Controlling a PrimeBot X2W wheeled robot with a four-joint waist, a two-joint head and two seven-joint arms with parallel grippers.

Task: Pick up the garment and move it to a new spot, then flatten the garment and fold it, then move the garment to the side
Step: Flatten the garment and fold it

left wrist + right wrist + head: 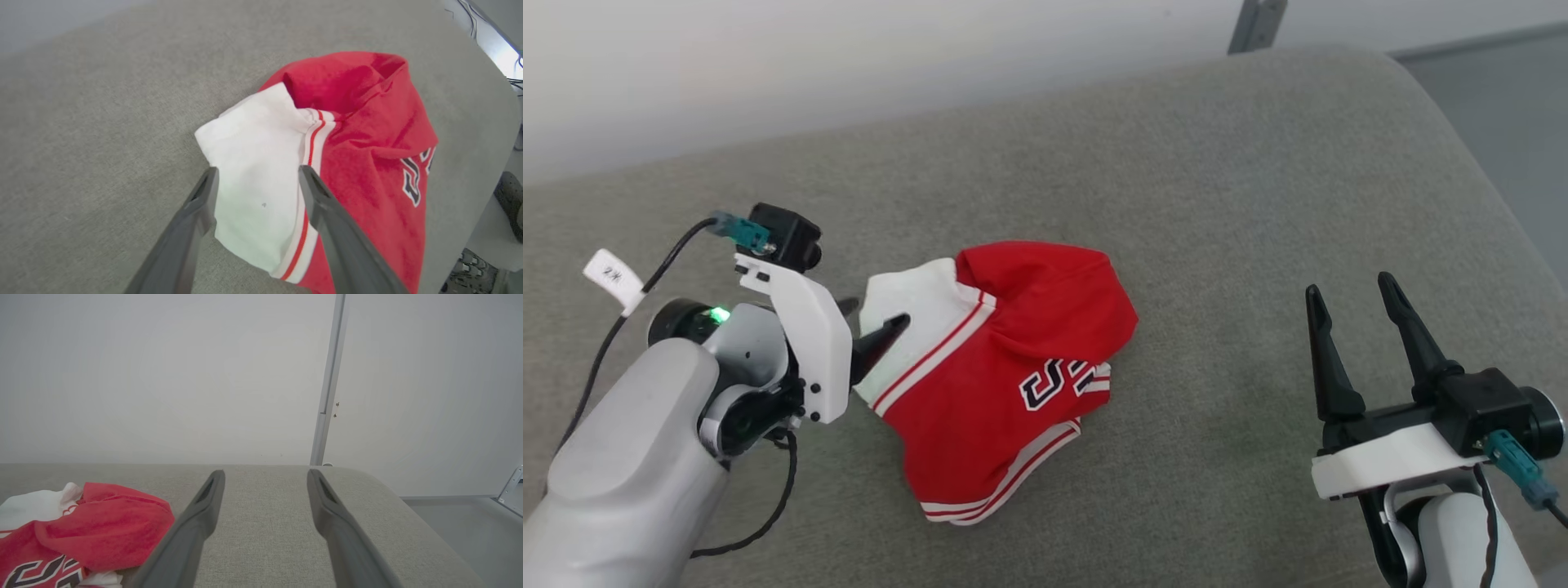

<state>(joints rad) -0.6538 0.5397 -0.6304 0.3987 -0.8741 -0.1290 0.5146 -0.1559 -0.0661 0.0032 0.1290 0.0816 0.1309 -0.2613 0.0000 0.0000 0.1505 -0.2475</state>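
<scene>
The garment (1005,367) is a red shirt with a white sleeve end, striped trim and black lettering, lying crumpled on the grey cushion. My left gripper (876,320) is open at its left edge, fingers straddling the white sleeve (257,192) without closing on it. In the left wrist view my left gripper (258,174) shows one finger on each side of the white cloth. My right gripper (1352,294) stands open well to the right of the garment (81,535), over bare cushion, nothing between its fingers (212,498).
The grey upholstered cushion (1217,204) spreads around the garment, with a rounded edge at the right dropping to the floor (1503,106). A pale wall (163,375) with a metal strip (329,375) stands behind. Cables (474,20) and dark shoes (508,204) lie beyond the cushion.
</scene>
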